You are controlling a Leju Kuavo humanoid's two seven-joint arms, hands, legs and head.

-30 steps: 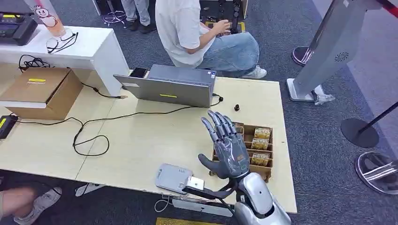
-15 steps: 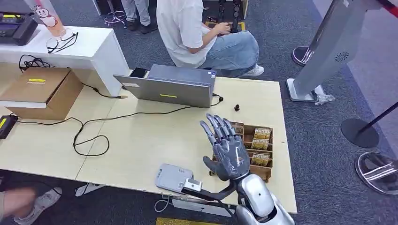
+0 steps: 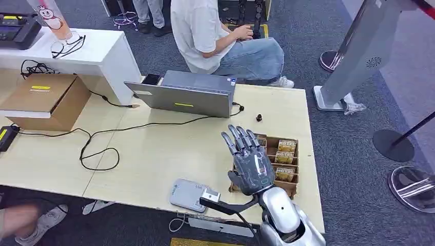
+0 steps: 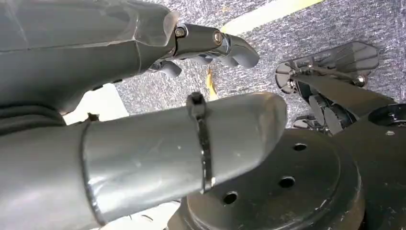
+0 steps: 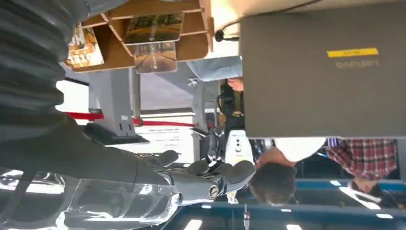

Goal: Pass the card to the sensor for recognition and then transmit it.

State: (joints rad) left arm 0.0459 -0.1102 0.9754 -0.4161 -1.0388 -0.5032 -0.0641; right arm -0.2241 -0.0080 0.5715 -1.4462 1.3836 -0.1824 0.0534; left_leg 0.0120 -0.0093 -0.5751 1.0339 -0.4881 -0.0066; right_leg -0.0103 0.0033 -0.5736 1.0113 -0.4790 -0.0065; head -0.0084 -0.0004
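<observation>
A: Head view first. Pale table (image 3: pixel 154 154) with its near edge running just under the grey sensor (image 3: pixel 189 195), which sits right at that edge. Laptop (image 3: pixel 187 95) at the far edge, lid toward the camera; black cable (image 3: pixel 102 141) looping across the left half. Open wood between the cable loop and the right hand.

B: And the right side?

A: Cardboard tray (image 3: pixel 279 161) of cards (image 3: pixel 285 159) close to the right edge, partly covered by the right hand (image 3: pixel 250 166). Small black knob (image 3: pixel 259 118) on the table between laptop and tray. Brown box (image 3: pixel 46 100) at the far left, a seated person (image 3: pixel 215 36) beyond the far edge, carpet and stand bases further right.

B: Hand pose?

A: Raised above the table, palm turned away from the camera, fingers spread and pointing toward the laptop. Nothing held, released.

B: Left wrist view?

A: Left hand (image 4: pixel 143 96) over grey carpet with a yellow stripe. Thumb straight, dark fingers slightly bent, nothing between them, relaxed and apart.

B: Right wrist view?

A: Picture turned. Right hand (image 5: pixel 119 177) with fingers extended, empty. Tray (image 5: pixel 143 33) with shiny cards (image 5: pixel 153 28) just beyond the wrist cover, laptop lid (image 5: pixel 325 72) further out, open air ahead of the fingertips.

B: So the task's card?

A: In the tray compartments, not in either hand, apart from the sensor.
</observation>
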